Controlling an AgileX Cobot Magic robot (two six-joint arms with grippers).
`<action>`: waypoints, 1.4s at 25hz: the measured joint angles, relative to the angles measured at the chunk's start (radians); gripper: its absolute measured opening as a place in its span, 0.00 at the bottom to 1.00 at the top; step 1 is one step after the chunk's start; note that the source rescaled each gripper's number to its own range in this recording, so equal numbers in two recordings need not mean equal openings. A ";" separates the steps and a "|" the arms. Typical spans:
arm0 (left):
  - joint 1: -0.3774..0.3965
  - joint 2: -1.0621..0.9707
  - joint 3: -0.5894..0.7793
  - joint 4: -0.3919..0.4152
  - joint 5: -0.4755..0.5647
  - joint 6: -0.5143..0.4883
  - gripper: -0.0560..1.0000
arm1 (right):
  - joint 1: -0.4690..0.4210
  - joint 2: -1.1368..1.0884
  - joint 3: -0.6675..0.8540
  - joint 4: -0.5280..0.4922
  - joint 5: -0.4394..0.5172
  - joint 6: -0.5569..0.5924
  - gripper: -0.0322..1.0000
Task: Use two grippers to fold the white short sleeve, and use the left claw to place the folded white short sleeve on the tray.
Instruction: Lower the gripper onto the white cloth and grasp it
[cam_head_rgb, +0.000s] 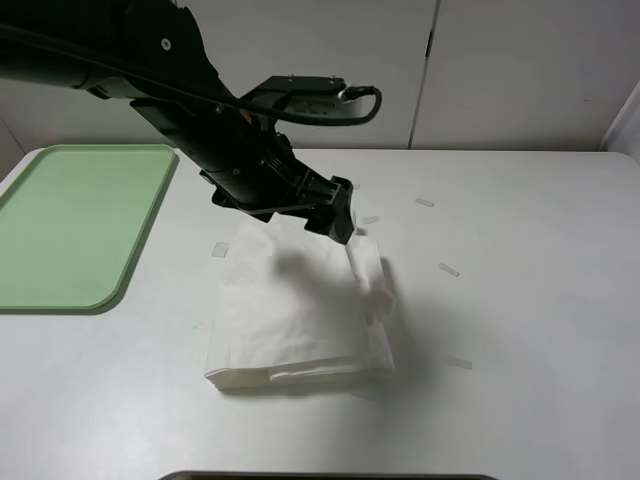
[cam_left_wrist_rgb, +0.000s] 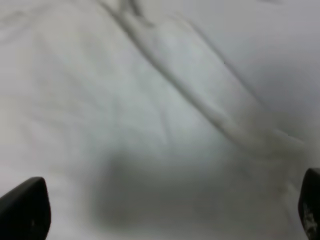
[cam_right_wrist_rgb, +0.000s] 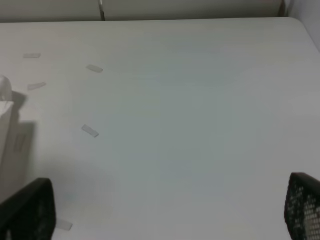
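Note:
The white short sleeve (cam_head_rgb: 300, 320) lies folded into a thick rectangle in the middle of the white table, with one loose flap (cam_head_rgb: 368, 268) standing up at its right edge. My left gripper (cam_head_rgb: 338, 215) hangs just above the shirt's far right corner. The left wrist view is filled with blurred white cloth (cam_left_wrist_rgb: 150, 100), and the left gripper (cam_left_wrist_rgb: 167, 210) is open close over it with nothing held. The pale green tray (cam_head_rgb: 70, 225) lies empty at the far left. My right gripper (cam_right_wrist_rgb: 165, 210) is open over bare table and is out of the exterior view.
Small pale tape strips lie on the table around the shirt (cam_head_rgb: 448, 269), (cam_head_rgb: 425, 202), (cam_head_rgb: 220, 250), and they also show in the right wrist view (cam_right_wrist_rgb: 90, 131). A dark edge (cam_head_rgb: 330, 477) runs along the table's front. White wall panels stand behind.

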 joint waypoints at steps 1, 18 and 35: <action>0.016 0.000 0.000 0.007 -0.004 0.000 1.00 | 0.000 0.000 0.000 0.000 0.000 0.000 1.00; 0.066 0.283 0.000 0.021 -0.341 0.002 1.00 | 0.000 0.000 0.000 0.000 0.000 0.000 1.00; 0.134 0.078 -0.125 0.020 0.035 -0.078 1.00 | 0.000 0.000 0.000 0.000 0.000 0.000 1.00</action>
